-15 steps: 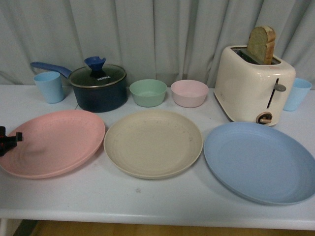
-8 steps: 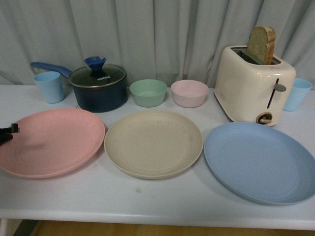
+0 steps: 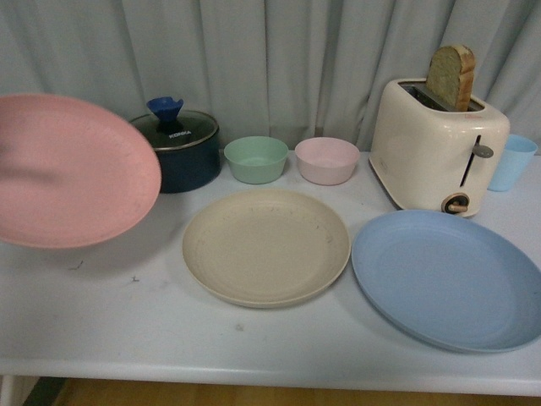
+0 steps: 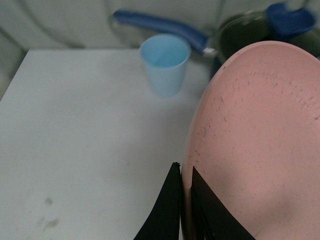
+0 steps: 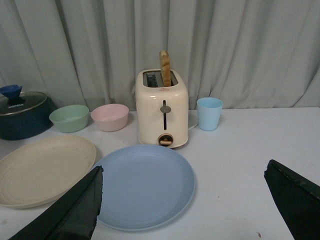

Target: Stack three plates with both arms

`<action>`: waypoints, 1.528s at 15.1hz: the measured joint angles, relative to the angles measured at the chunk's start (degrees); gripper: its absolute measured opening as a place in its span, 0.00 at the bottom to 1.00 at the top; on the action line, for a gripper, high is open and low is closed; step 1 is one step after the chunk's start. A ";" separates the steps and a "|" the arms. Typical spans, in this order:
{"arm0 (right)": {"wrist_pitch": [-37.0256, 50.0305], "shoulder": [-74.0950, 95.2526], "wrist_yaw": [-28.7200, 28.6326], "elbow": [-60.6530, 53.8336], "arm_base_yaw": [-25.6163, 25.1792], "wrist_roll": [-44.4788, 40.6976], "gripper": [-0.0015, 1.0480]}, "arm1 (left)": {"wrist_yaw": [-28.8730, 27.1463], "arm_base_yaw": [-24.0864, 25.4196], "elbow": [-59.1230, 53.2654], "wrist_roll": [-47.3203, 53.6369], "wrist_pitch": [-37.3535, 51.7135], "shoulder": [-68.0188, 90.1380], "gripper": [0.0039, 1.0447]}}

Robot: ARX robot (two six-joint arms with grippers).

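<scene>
Pink plate (image 3: 72, 169) is held at the far left, clear of the white table (image 3: 127, 330) and tilted; in the front view its edge overlaps the dark saucepan (image 3: 186, 161). Its rim is clamped by the left gripper (image 4: 184, 172). In the left wrist view one black finger (image 4: 162, 215) is seen on the outside of the rim and the other (image 4: 215, 215) on the plate's face. In that same view a left blue cup (image 4: 165, 65) is seen upright on the table, just beside the saucepan's blue handle (image 4: 160, 25). The saucepan is covered by a glass lid with a blue knob (image 3: 165, 107).

A green bowl (image 3: 255, 159) and a pink bowl (image 3: 326, 160) are set side by side in front of the grey curtain (image 3: 279, 59). The beige plate (image 3: 266, 245) lies flat on the table in front of them, at the middle.

A cream toaster (image 3: 438, 148) is placed further right, with a slice of bread (image 3: 450, 76) standing up out of its slot. The light blue plate (image 3: 448, 279) lies flat in front of the toaster, just beside the beige plate but apart from it. A right blue cup (image 3: 511, 161) is partly hidden behind the toaster.

The right gripper (image 5: 184, 172) is seen only in its own wrist view. Its dark fingers (image 5: 75, 210) are spread wide and nothing is gripped, and the light blue plate is seen between them.
</scene>
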 joint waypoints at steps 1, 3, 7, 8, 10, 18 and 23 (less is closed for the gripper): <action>0.00 0.00 0.00 0.00 0.00 0.00 0.94 | 0.20 -11.54 -1.51 -0.22 1.07 -3.23 0.02; 0.00 0.00 0.00 0.00 0.00 0.00 0.94 | -0.96 -18.40 -2.34 -0.66 3.58 -1.46 0.02; 0.00 0.00 0.00 0.00 0.00 0.00 0.94 | -2.34 -24.57 -0.11 -4.15 4.68 7.52 0.02; 0.00 0.00 0.00 0.00 0.00 0.00 0.94 | -2.67 -24.72 0.44 -5.14 4.90 8.98 0.02; 0.00 0.00 0.00 0.00 0.00 0.00 0.94 | -3.82 -24.48 2.23 -7.13 5.79 11.17 0.02; 0.00 0.00 0.00 0.00 0.00 0.00 0.94 | -3.23 -23.28 3.78 -12.13 9.11 14.12 0.16; 0.00 0.00 0.00 0.00 0.00 0.00 0.94 | -2.93 -23.06 0.83 -13.84 11.34 11.65 0.75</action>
